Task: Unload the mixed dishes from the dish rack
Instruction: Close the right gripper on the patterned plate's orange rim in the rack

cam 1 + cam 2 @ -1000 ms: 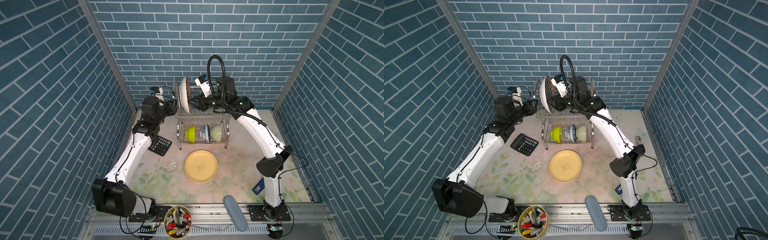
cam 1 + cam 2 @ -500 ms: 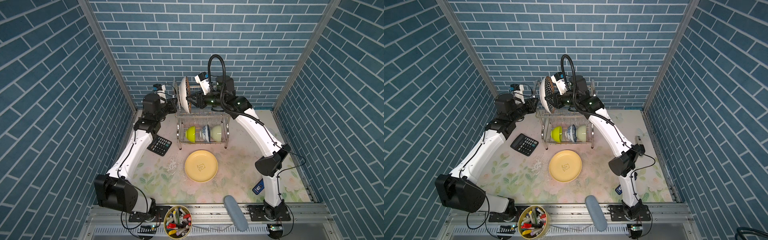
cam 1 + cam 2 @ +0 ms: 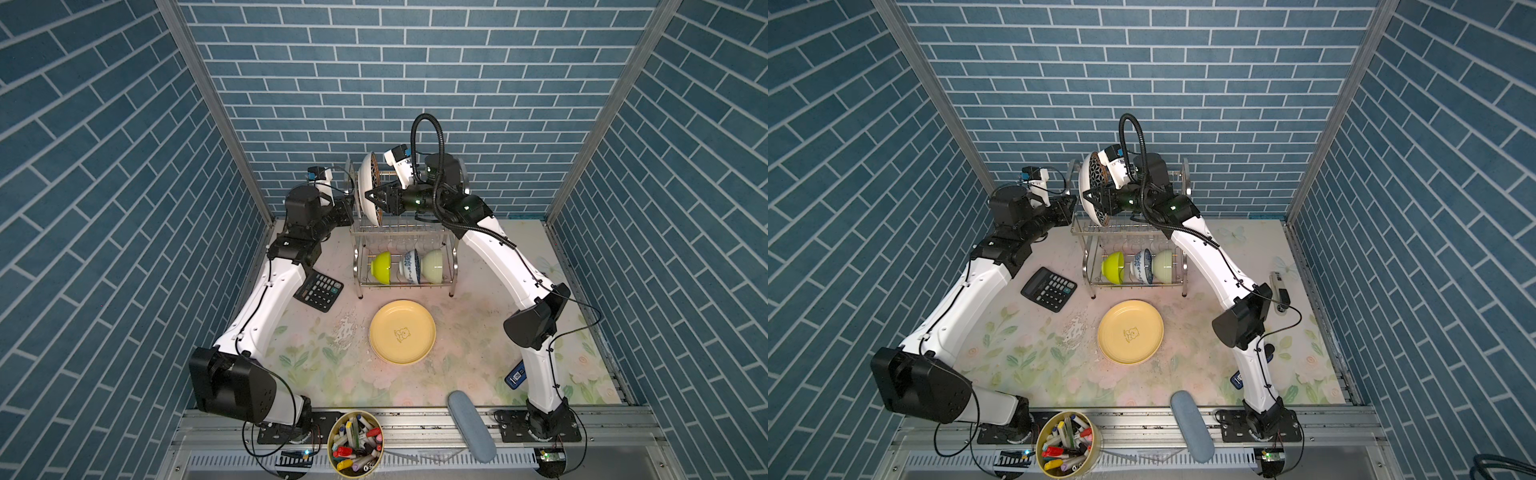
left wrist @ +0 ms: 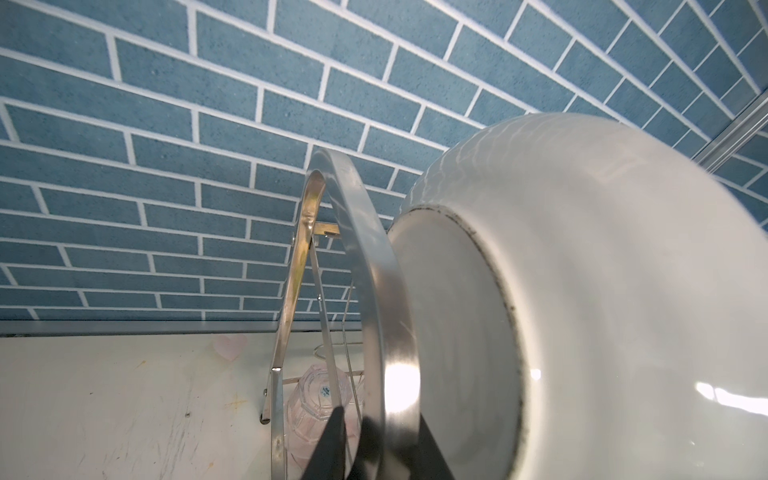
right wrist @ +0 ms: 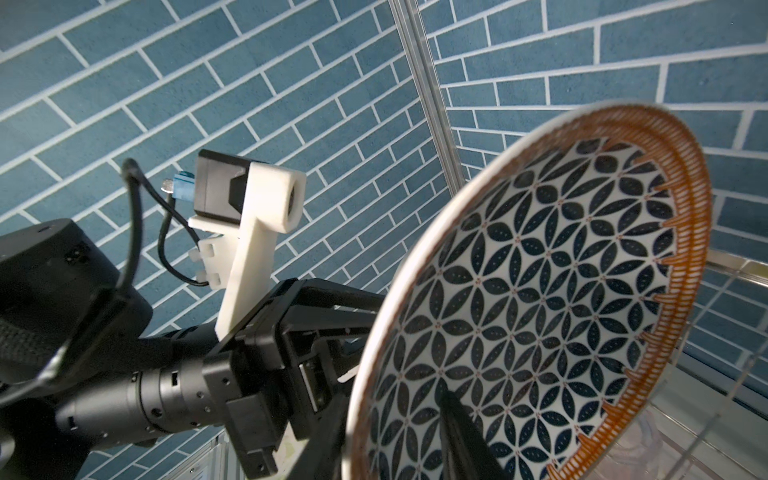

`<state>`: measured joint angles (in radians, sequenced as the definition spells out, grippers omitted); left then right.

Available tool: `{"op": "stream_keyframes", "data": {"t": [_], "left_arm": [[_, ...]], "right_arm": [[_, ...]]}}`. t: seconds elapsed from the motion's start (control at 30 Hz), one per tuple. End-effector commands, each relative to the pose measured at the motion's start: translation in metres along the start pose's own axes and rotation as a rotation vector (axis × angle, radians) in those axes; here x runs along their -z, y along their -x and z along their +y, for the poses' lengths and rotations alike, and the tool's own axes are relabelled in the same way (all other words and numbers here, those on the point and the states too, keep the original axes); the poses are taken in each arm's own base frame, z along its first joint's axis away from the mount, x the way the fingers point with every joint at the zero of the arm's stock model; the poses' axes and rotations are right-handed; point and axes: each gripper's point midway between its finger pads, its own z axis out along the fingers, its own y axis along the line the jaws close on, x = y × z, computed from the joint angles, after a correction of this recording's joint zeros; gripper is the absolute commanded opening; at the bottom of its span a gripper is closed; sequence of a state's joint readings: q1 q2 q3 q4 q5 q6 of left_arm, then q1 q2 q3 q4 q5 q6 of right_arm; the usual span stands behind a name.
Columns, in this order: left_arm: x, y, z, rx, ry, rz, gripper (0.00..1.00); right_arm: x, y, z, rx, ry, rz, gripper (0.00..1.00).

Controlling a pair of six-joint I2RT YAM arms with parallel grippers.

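We saw right hand part open around star-patterned plate, upright on edge at its nine o'clock, over dish rack; left hand clamped rack's arch.

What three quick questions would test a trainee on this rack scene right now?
1. True or false: the yellow plate stands in the dish rack.
2. The right gripper holds: A the yellow plate; B the star-patterned plate; C nothing.
3. How many bowls sit on the rack's lower tier?
Key: 1 false; 2 C; 3 three.
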<state>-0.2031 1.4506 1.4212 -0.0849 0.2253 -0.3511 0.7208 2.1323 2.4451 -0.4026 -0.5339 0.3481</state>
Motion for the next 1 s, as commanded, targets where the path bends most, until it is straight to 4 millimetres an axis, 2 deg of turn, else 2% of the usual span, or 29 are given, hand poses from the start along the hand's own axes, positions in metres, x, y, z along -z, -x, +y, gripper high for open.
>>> {"op": "stream_keyframes", "data": {"t": [0.0, 0.23, 0.27, 0.4, 0.8, 0.97], "left_arm": [[-0.006, 0.007, 0.004, 0.056, 0.006, -0.021, 0.2], [-0.006, 0.005, 0.004, 0.056, 0.0, -0.014, 0.19], [-0.006, 0.005, 0.003, 0.055, -0.002, -0.015, 0.19], [-0.006, 0.005, 0.003, 0.059, -0.003, -0.016, 0.19], [-0.004, 0.002, 0.003, 0.074, -0.008, -0.012, 0.19], [-0.003, 0.002, 0.003, 0.078, -0.007, -0.018, 0.19]], "right_arm": [[-0.007, 0.012, 0.001, -0.015, 0.039, -0.051, 0.36], [-0.011, 0.013, 0.002, -0.022, 0.057, -0.062, 0.33], [-0.021, 0.001, -0.008, -0.037, 0.052, -0.042, 0.32], [-0.025, -0.003, -0.009, -0.052, 0.061, -0.035, 0.3], [-0.022, -0.003, -0.009, -0.12, 0.058, -0.028, 0.2], [-0.022, -0.003, -0.001, -0.159, 0.087, -0.019, 0.12]]}}
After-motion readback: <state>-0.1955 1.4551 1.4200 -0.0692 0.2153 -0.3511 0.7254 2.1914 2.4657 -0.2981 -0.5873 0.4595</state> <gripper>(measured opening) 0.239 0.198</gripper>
